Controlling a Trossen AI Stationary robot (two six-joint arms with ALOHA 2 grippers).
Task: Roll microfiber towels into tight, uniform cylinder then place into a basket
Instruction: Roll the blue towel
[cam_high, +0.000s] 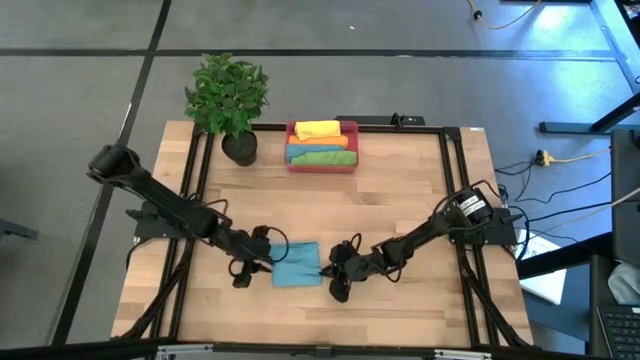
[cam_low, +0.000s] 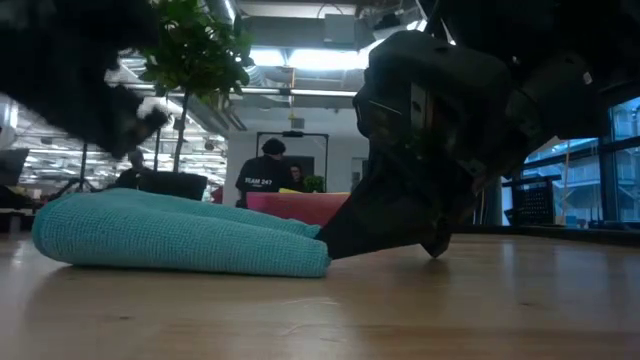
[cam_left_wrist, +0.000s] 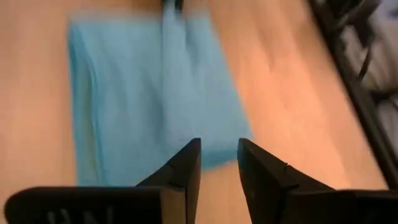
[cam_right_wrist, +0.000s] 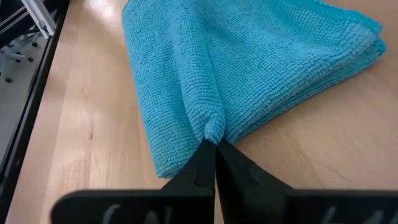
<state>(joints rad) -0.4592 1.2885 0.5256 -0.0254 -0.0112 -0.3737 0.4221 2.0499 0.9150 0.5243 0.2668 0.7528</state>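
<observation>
Teal towel (cam_right_wrist: 249, 74) edge pinched in right end effector (cam_right_wrist: 214, 149); left end effector (cam_left_wrist: 217, 168) parted beside it.

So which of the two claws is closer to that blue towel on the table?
The right. The right gripper is shut on the edge of the blue towel, pinching it. The left gripper sits just off the towel's opposite edge, jaws apart, holding nothing.

floor (cam_high: 80, 90): grey, dark seams | ceiling lights (cam_low: 290, 60): bright strips | windows (cam_low: 600, 180) (far side) | person (cam_low: 265, 175): dark shirt

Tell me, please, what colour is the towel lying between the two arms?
Teal-blue. The towel shows best in the right wrist view.
</observation>
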